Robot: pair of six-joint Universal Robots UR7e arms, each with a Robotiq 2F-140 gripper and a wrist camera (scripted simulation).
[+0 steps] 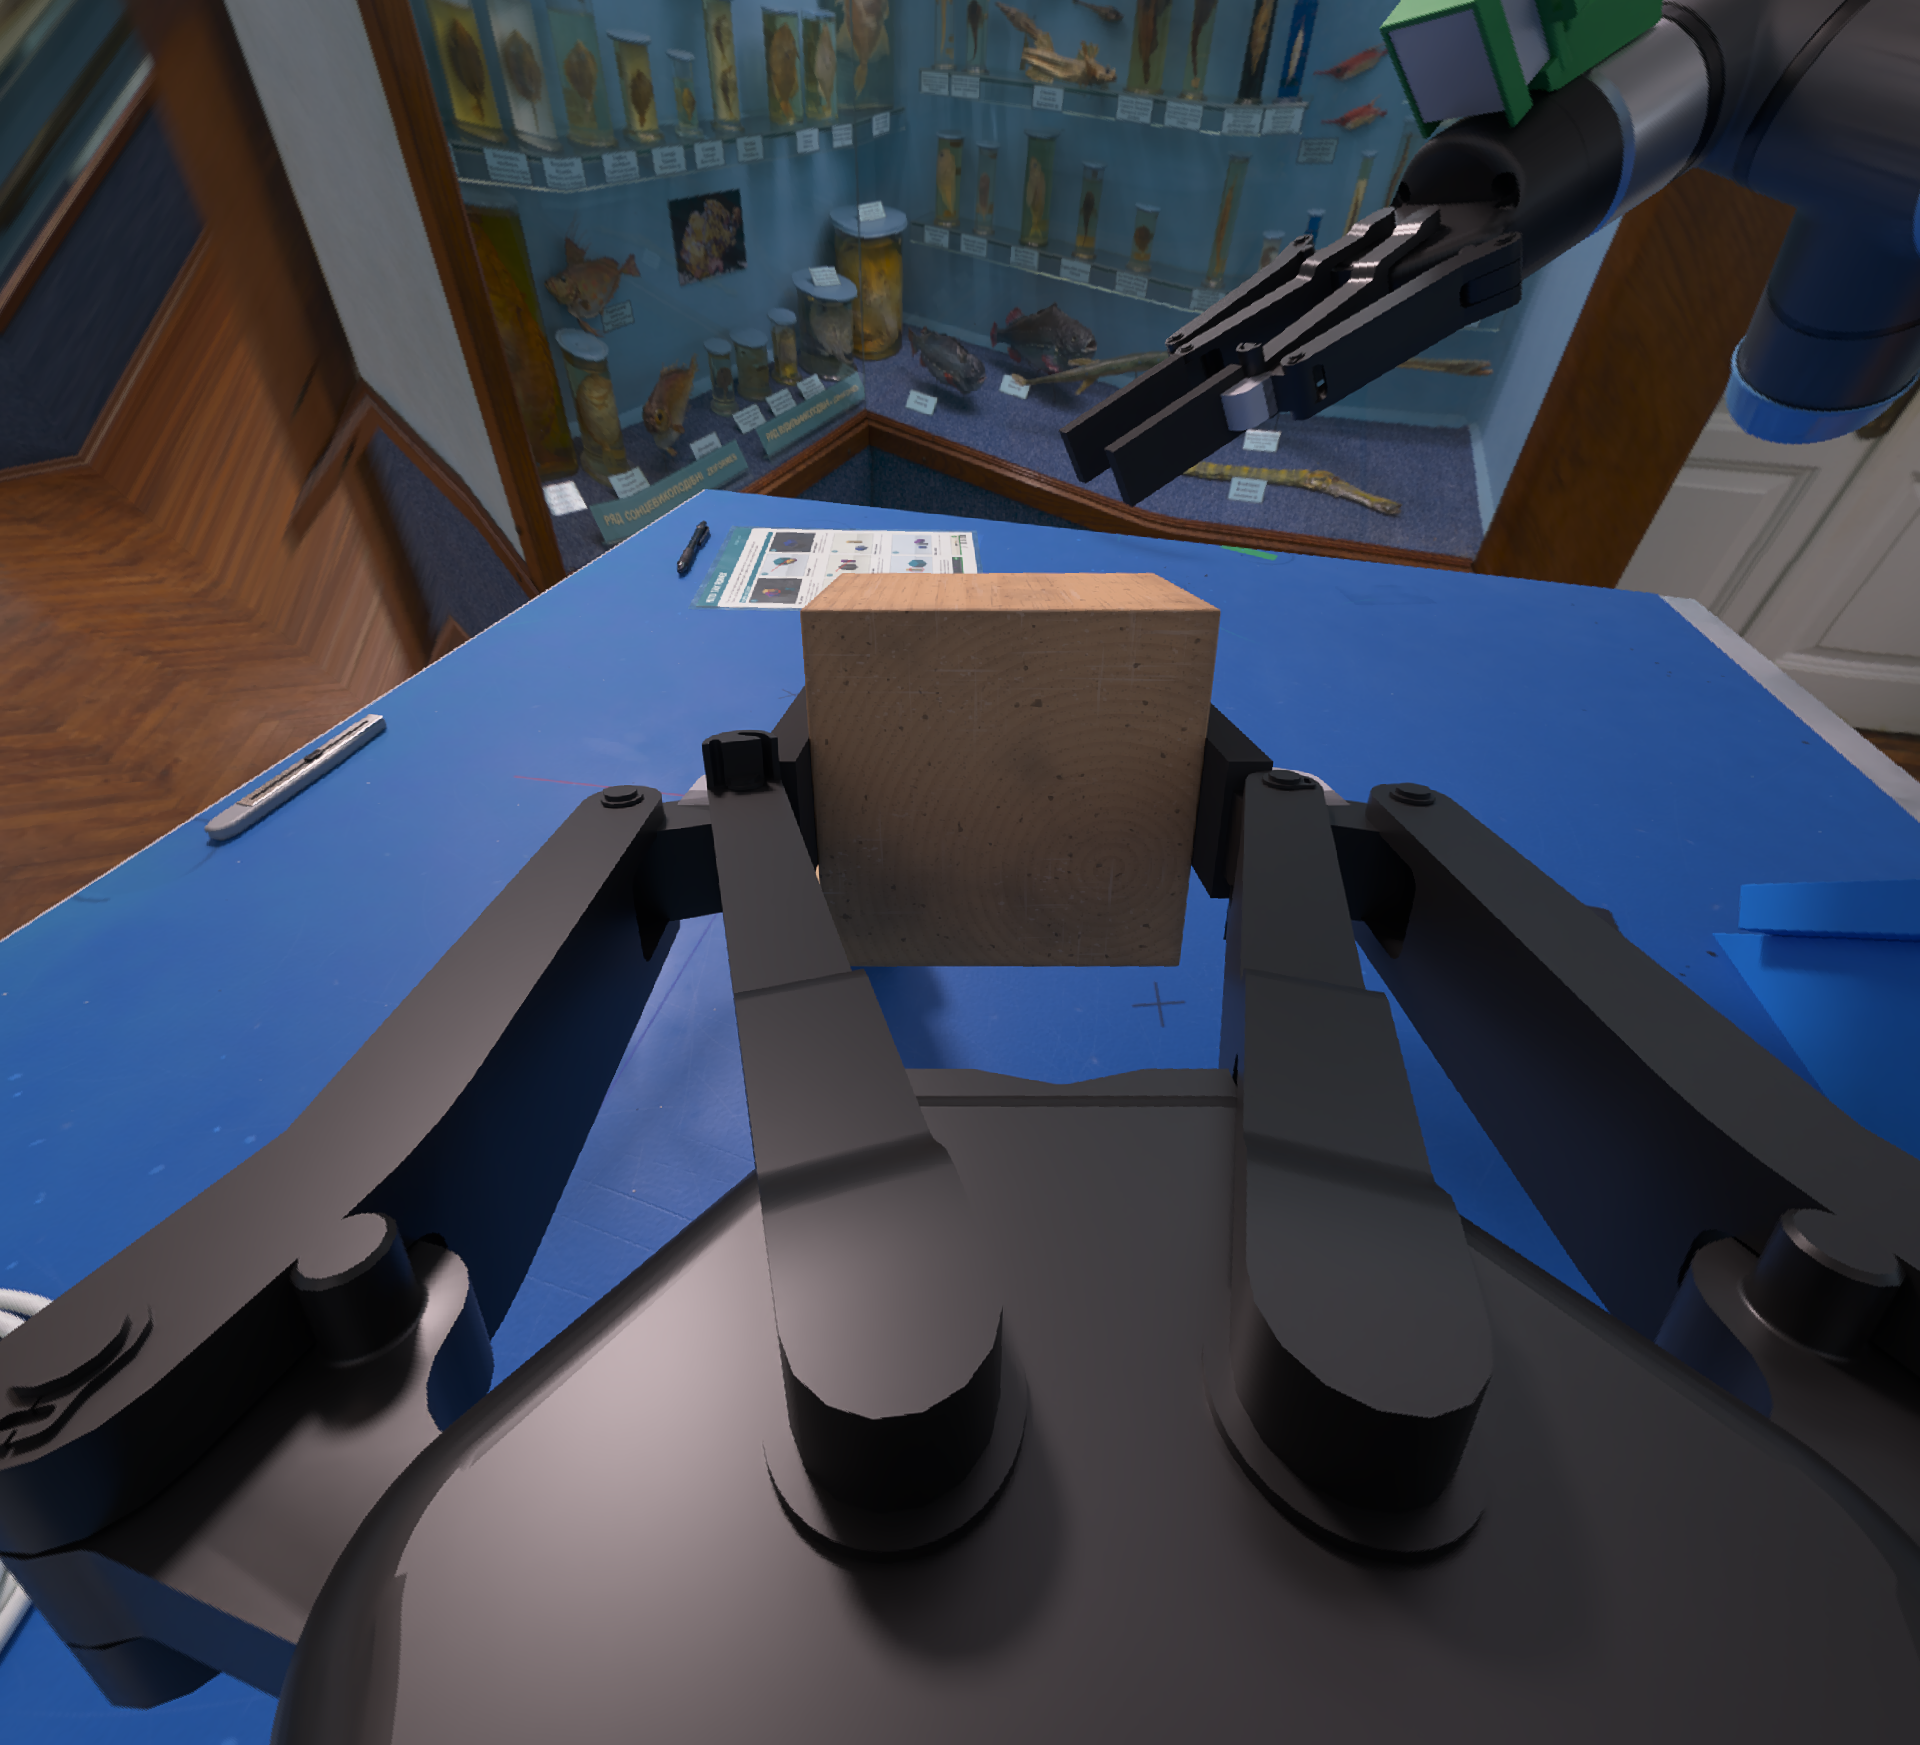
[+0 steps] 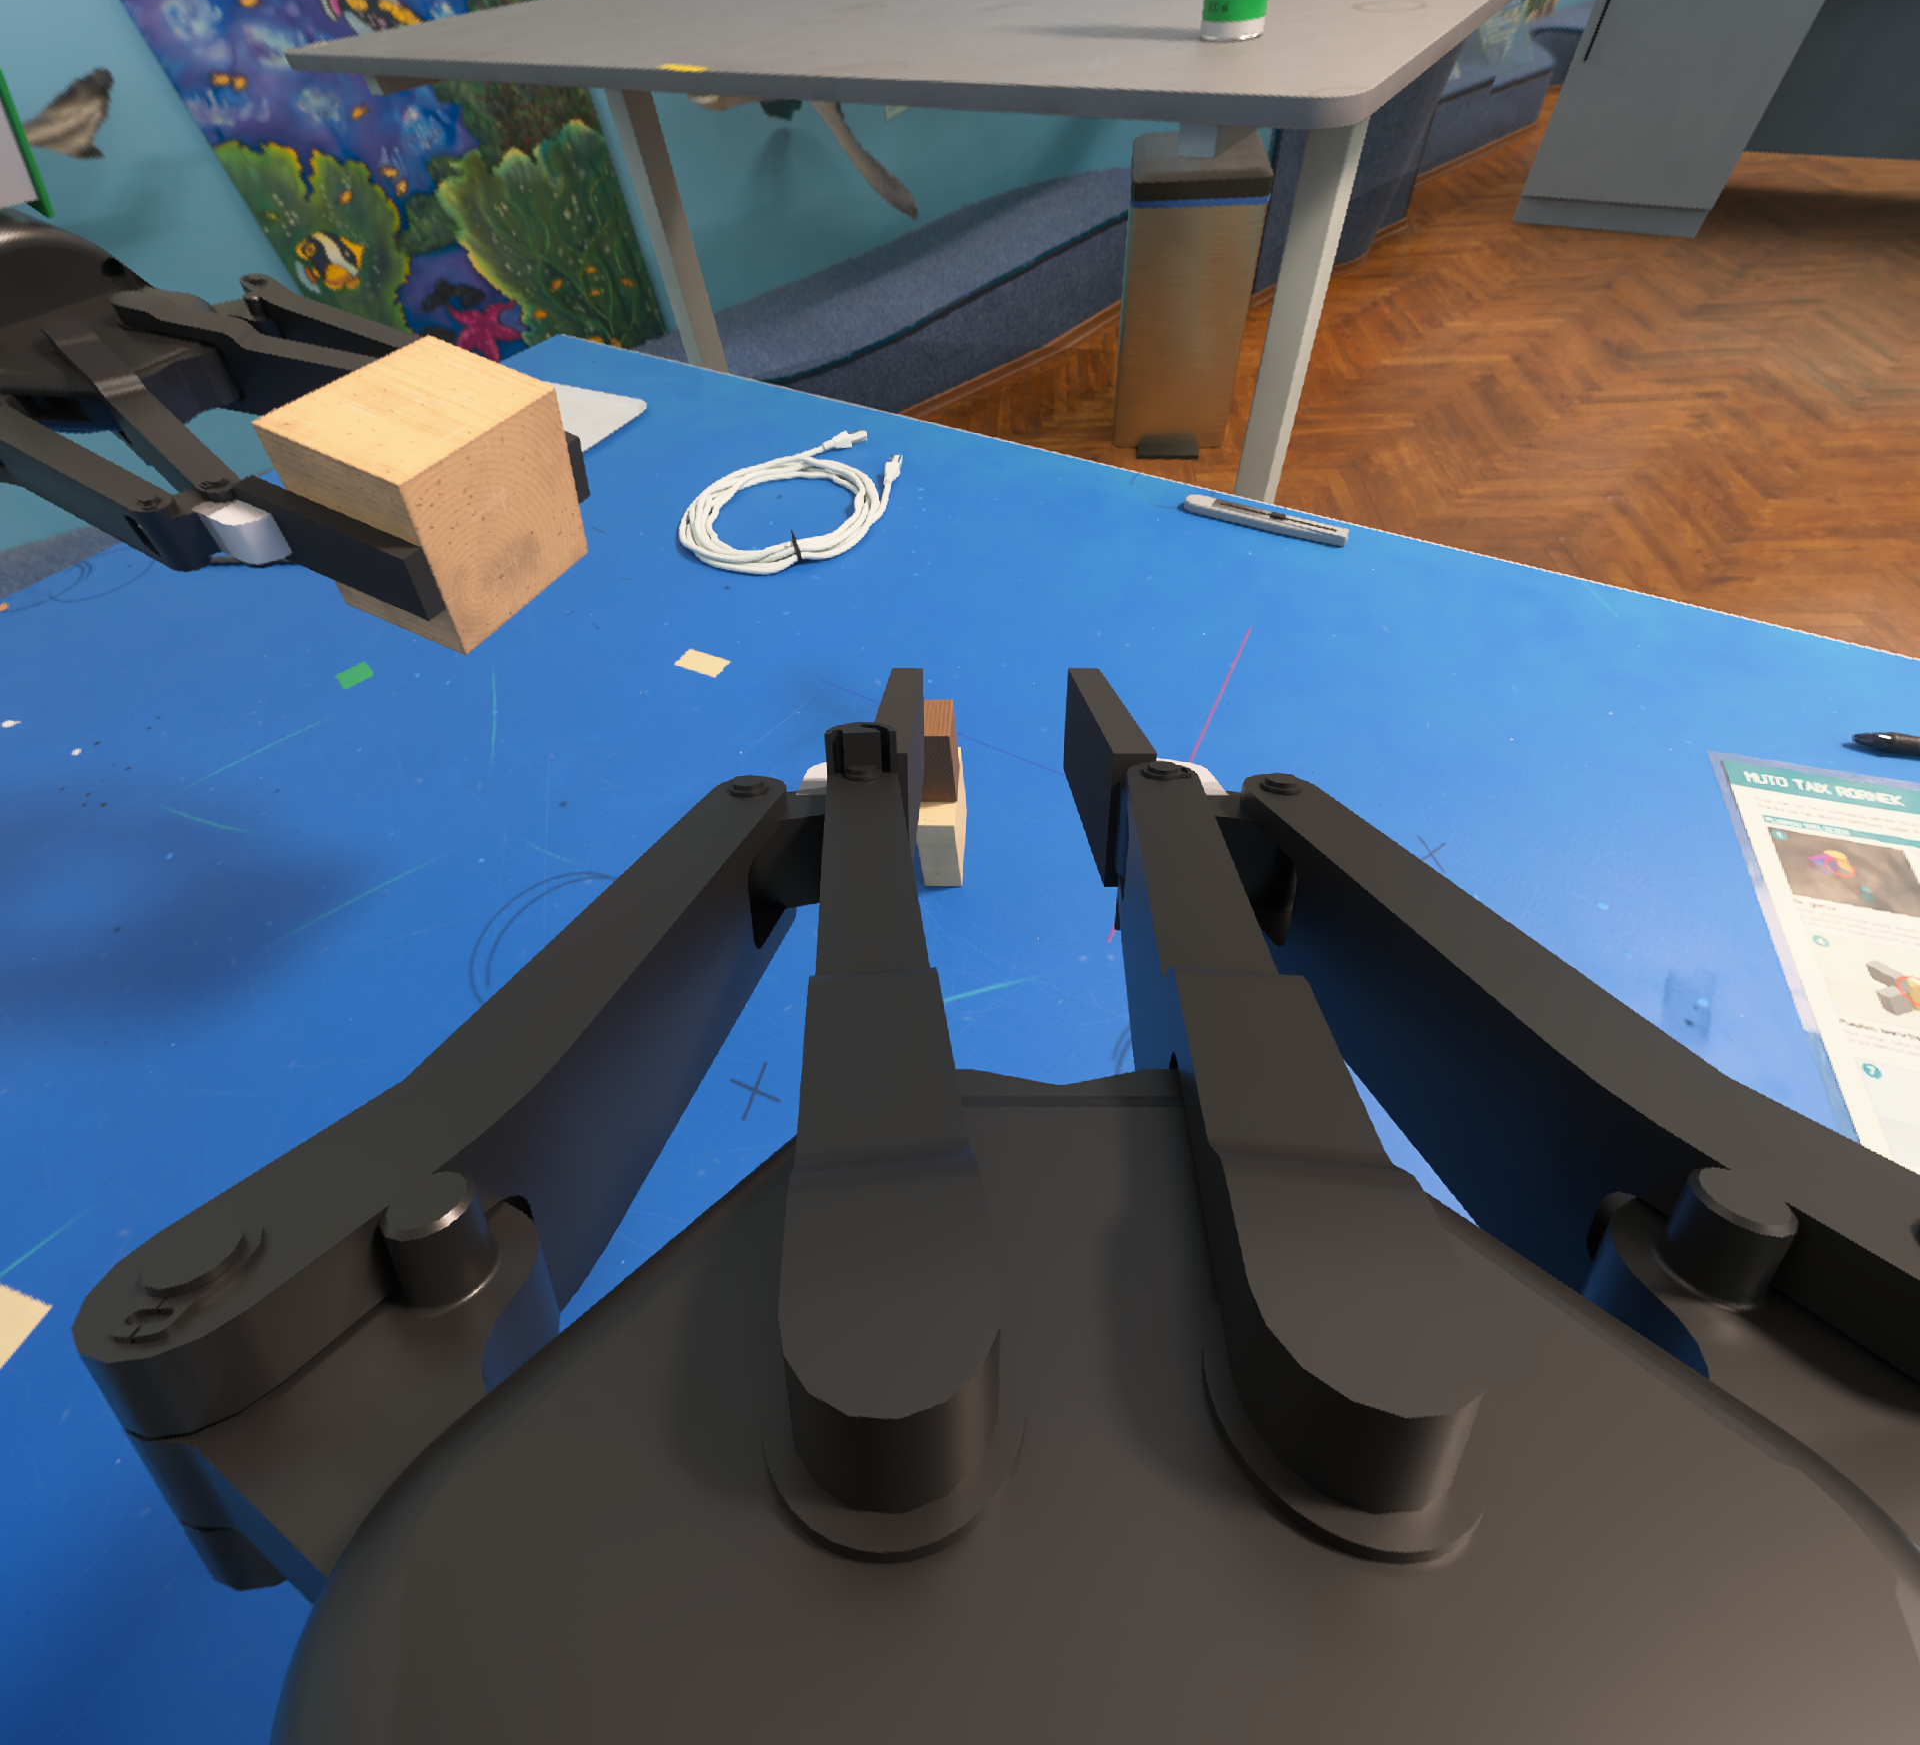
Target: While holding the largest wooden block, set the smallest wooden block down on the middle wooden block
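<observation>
My left gripper [image 1: 1000, 755] is shut on the largest wooden block [image 1: 1008, 791], a pale cube held above the blue table [image 1: 416, 864]; gripper and block also show at the left of the right wrist view [image 2: 436, 490]. The smallest block [image 2: 940, 745], dark brown, rests on top of the pale middle block [image 2: 943, 831], which stands on the table. My right gripper [image 2: 995, 719] is open and empty, raised over the table, and its left finger [image 2: 902, 719] hides part of both blocks. The right gripper also shows in the left wrist view [image 1: 1112, 448], high at the far right.
A coiled white cable [image 2: 790, 511] lies beyond the blocks. A grey utility knife [image 2: 1262, 519] lies near the far table edge. A printed sheet [image 2: 1839, 916] and a black pen [image 2: 1886, 741] lie at the right. Small green [image 2: 353, 675] and tan [image 2: 702, 662] patches mark the table.
</observation>
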